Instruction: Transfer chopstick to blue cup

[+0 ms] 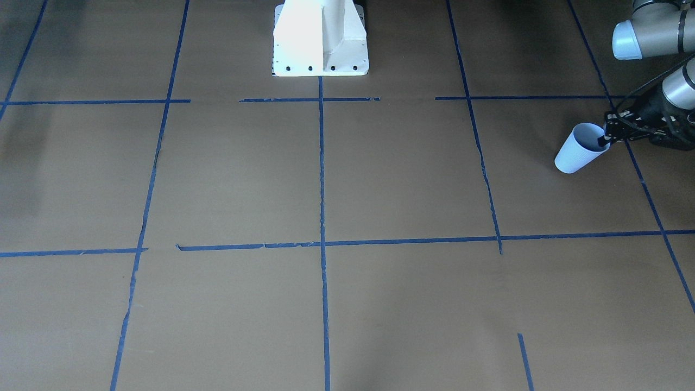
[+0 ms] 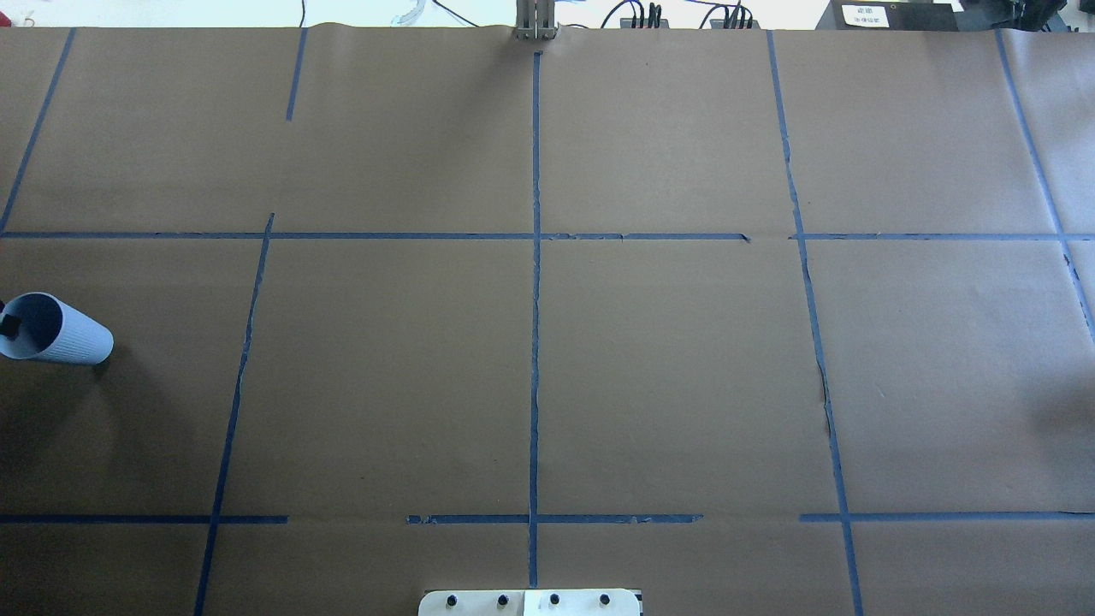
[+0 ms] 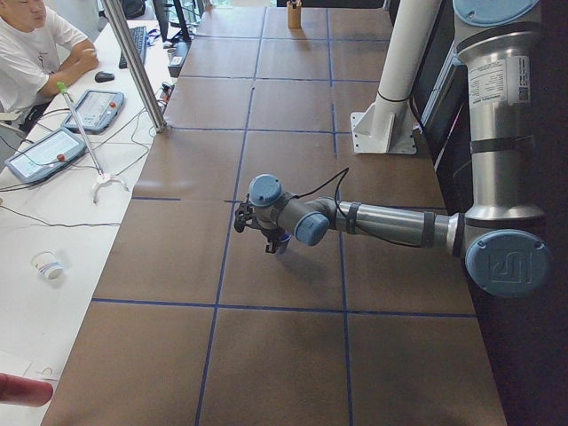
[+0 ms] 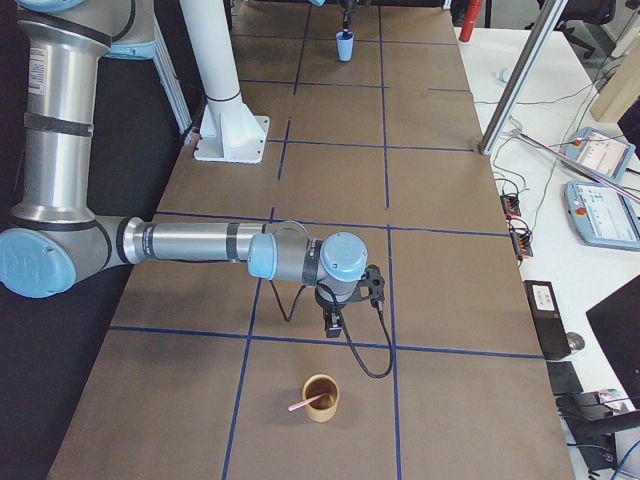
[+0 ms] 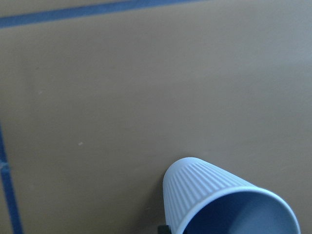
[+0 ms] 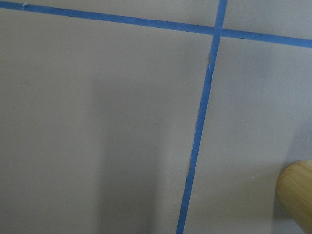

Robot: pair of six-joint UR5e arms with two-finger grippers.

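The blue cup [image 1: 578,149] is at the table's end on my left, and also shows in the overhead view [image 2: 51,329] and the left wrist view [image 5: 219,204]. My left gripper [image 1: 604,142] is shut on its rim, one finger inside the cup. I cannot tell whether its base touches the table. The salmon-pink chopstick [image 4: 303,405] leans in a round wooden cup [image 4: 322,398] at the opposite end. My right gripper [image 4: 335,322] hangs just behind that wooden cup. It shows only in the right side view, so I cannot tell if it is open or shut.
The white robot pedestal [image 1: 320,38] stands at mid table. Blue tape lines cross the brown paper. The wooden cup's edge [image 6: 297,195] shows in the right wrist view. An operator [image 3: 35,44], tablets and a metal post [image 3: 133,62] are beside the table.
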